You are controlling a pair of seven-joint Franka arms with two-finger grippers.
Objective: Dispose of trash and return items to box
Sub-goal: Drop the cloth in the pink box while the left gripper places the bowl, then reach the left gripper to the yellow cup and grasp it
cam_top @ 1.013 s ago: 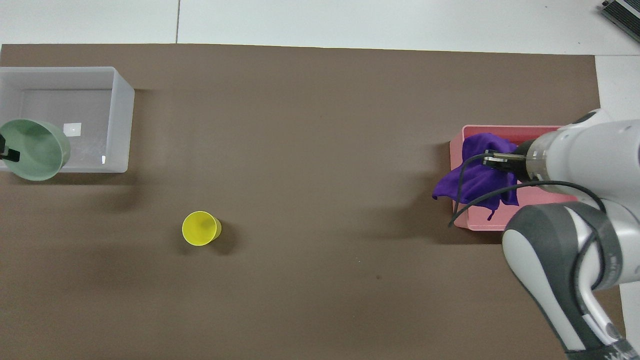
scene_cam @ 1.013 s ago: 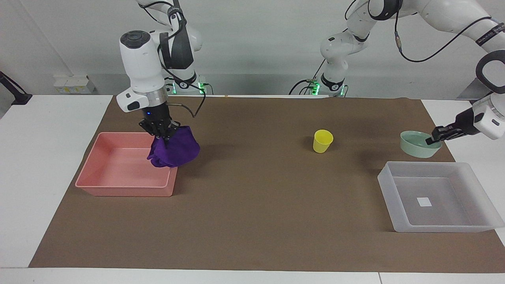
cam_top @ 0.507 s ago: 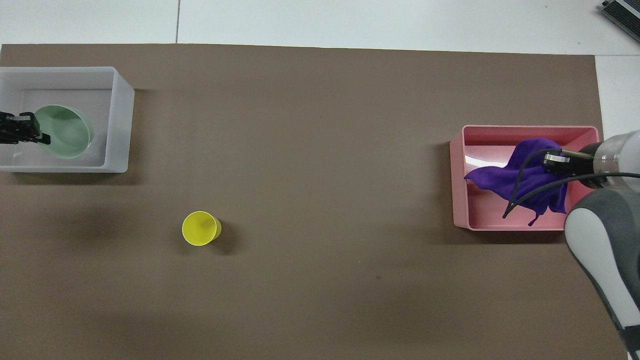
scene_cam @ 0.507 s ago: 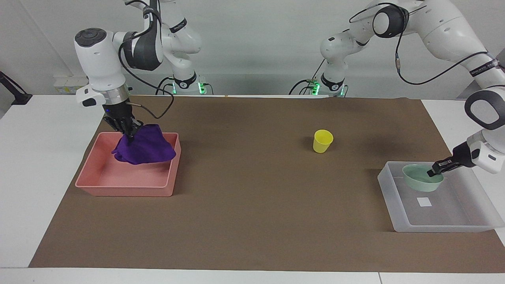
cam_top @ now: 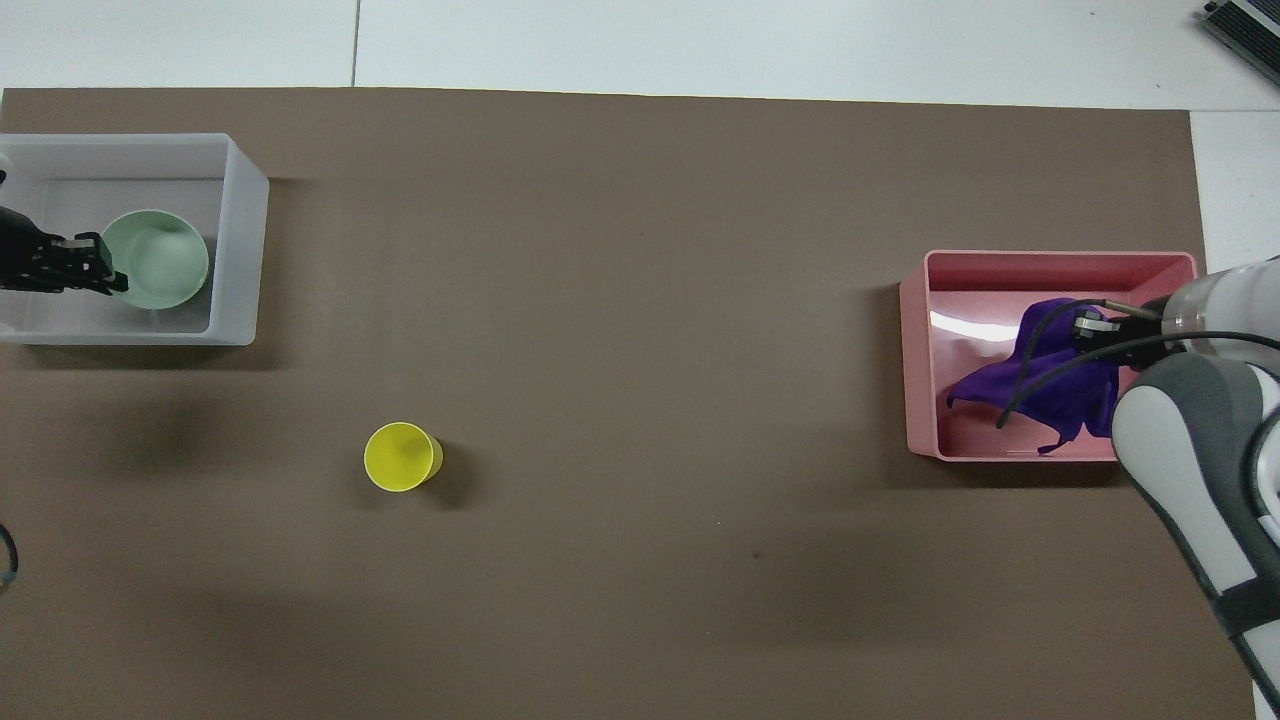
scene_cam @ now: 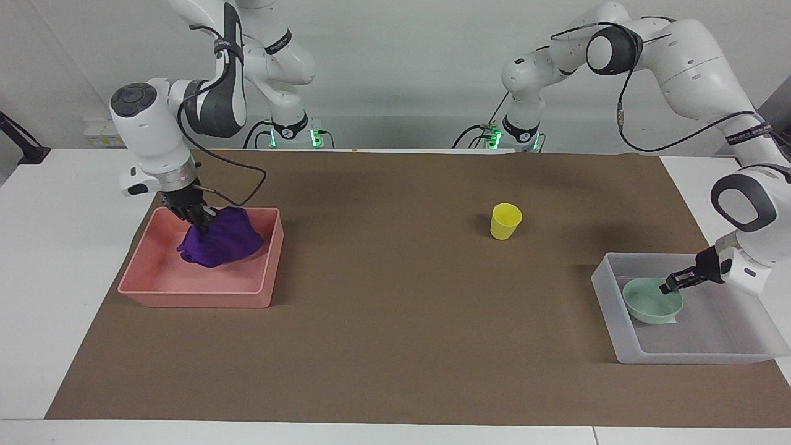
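Observation:
My right gripper (scene_cam: 201, 221) is shut on the deep-purple cloth (scene_cam: 219, 244), whose lower folds lie inside the pink tray (scene_cam: 198, 296). In the overhead view this gripper (cam_top: 1085, 325) holds the cloth (cam_top: 1040, 375) over the tray (cam_top: 1050, 258). My left gripper (scene_cam: 670, 286) is opening at the rim of the mint-green bowl (scene_cam: 649, 303), low inside the translucent box (scene_cam: 680, 357). The overhead view shows the same gripper (cam_top: 105, 278), bowl (cam_top: 160, 260) and box (cam_top: 240, 250). The yellow cup (scene_cam: 505, 221) stands upright on the mat, also seen from overhead (cam_top: 402, 457).
A brown mat (scene_cam: 395, 321) covers the table. The pink tray sits at the right arm's end and the box at the left arm's end. The cup stands between them, nearer the box.
The right gripper moved the cloth from the tray's edge to over its inside and lowered it. The left gripper carried the bowl from over the box's edge into it and lowered it.

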